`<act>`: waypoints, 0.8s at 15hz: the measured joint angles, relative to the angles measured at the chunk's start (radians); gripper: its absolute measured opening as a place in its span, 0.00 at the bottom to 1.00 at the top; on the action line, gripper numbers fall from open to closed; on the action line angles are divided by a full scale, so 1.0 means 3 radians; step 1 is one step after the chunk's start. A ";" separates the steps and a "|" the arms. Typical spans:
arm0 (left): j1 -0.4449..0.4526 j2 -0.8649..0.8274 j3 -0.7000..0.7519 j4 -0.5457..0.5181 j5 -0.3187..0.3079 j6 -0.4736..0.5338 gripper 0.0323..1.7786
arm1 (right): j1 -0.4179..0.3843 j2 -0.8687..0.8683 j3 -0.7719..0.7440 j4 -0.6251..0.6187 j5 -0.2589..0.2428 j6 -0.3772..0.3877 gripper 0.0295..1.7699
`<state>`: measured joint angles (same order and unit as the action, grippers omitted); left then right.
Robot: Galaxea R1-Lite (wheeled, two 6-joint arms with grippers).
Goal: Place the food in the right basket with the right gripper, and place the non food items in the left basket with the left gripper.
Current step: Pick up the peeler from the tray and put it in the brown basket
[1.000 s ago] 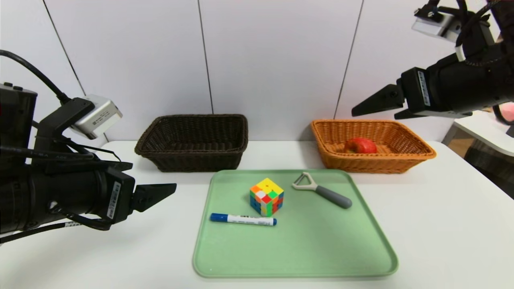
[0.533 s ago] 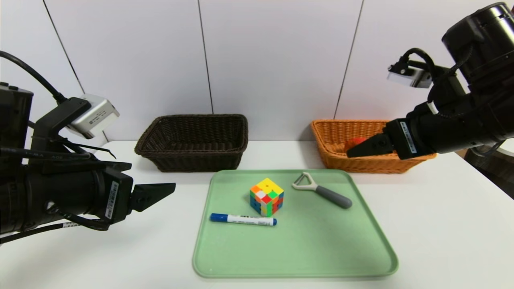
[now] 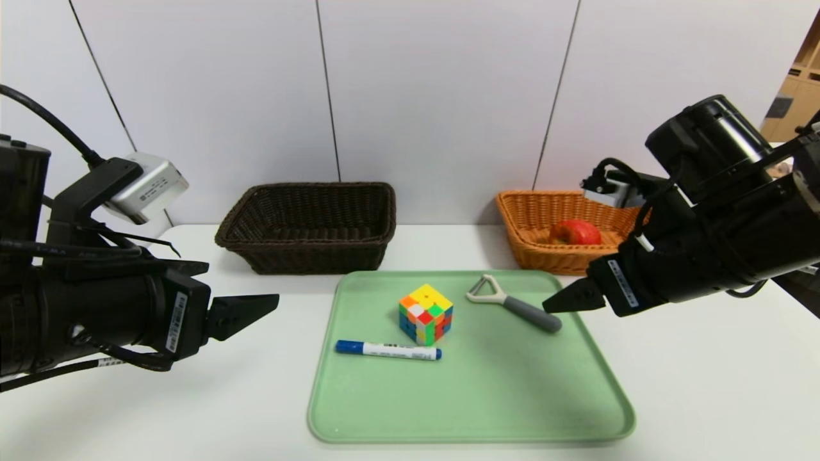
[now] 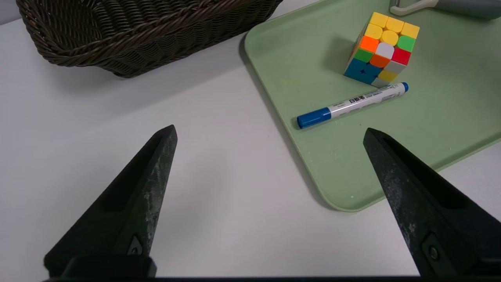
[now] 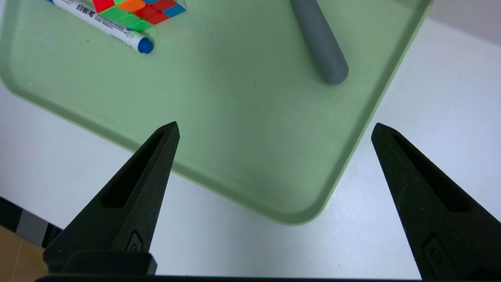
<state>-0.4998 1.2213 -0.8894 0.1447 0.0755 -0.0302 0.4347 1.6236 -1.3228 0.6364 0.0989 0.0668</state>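
a white table (image 3: pixel 705 358) carried everything. a green tray (image 3: pixel 471 410) lay flat at its middle front. behind the tray, toward the wall, a dark brown wicker basket (image 3: pixel 307 256) stood on the left and an orange wicker basket (image 3: pixel 544 256) on the right, well apart, each just beyond a tray corner.

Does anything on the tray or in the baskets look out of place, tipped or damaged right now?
Nothing stands out. The Rubik's cube, blue marker and peeler lie intact on the green tray. The apple sits in the orange basket; the dark basket shows nothing inside. No spills.
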 joint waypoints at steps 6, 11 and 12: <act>-0.0001 -0.0003 0.0008 0.0000 0.0000 -0.0019 0.95 | 0.0001 0.0287 0.0311 -0.0587 -0.0226 -0.0123 0.96; 0.0000 -0.0006 0.0011 0.0000 0.0000 -0.0040 0.95 | 0.0039 0.0534 0.0317 -0.0734 -0.0216 -0.0118 0.96; -0.0001 -0.0006 0.0011 0.0000 0.0000 -0.0040 0.95 | 0.0043 0.0580 0.0317 -0.0735 -0.0207 -0.0108 0.96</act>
<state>-0.5002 1.2196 -0.8862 0.1447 0.0755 -0.0423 0.4477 1.7977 -1.2277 0.4160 0.0368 0.0345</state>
